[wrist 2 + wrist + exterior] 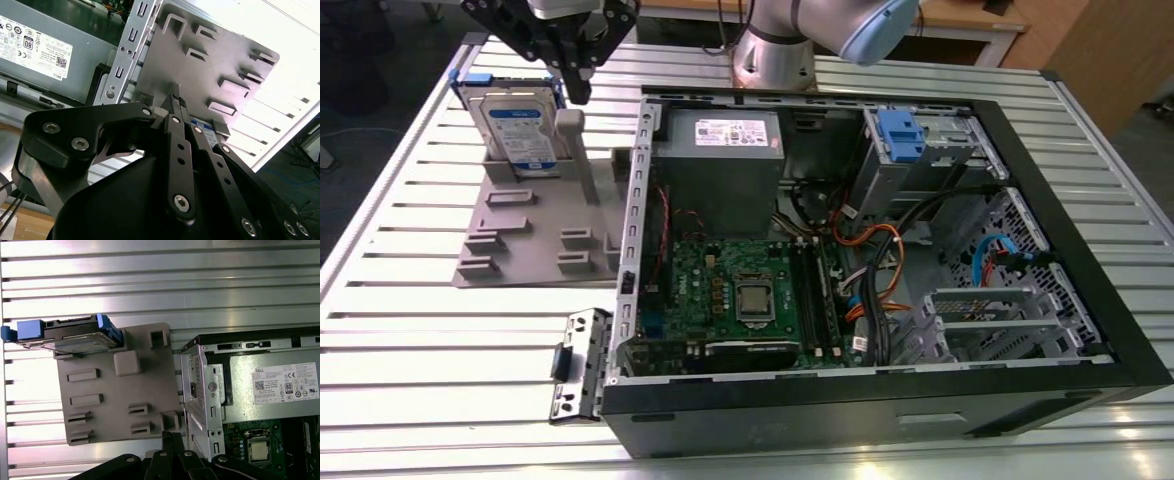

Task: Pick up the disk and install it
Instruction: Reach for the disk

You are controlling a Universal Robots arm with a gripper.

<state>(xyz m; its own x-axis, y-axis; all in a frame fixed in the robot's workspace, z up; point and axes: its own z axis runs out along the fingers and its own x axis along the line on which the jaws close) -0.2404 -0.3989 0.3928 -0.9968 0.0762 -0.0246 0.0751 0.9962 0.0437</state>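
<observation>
Toward the bench's [387, 250] far corner at the exterior view's left, the disk [514, 130] stands on edge in a slot of a grey fixture plate [540, 235]. Its blue carrier bracket faces up. In the first wrist view the disk [75, 337] sits at one corner of that plate, with the other slots unoccupied. The upright seating appears intended to leave the top edge free for a grasp from above.

The gripper [580, 88] hangs above the plate, just beside the disk's upper edge and not touching it. Its fingers appear pressed together on nothing, as both wrist views suggest [175, 100] [170, 437].

The computer case [1087, 250] lies on its side along the bench's middle with the panel off, presumably so that its bays open upward. A blue-fronted drive cage [914, 145] sits at the far inner corner beside the power supply [720, 160].

Assessment: pick-up not yet made, installation not begun.
</observation>
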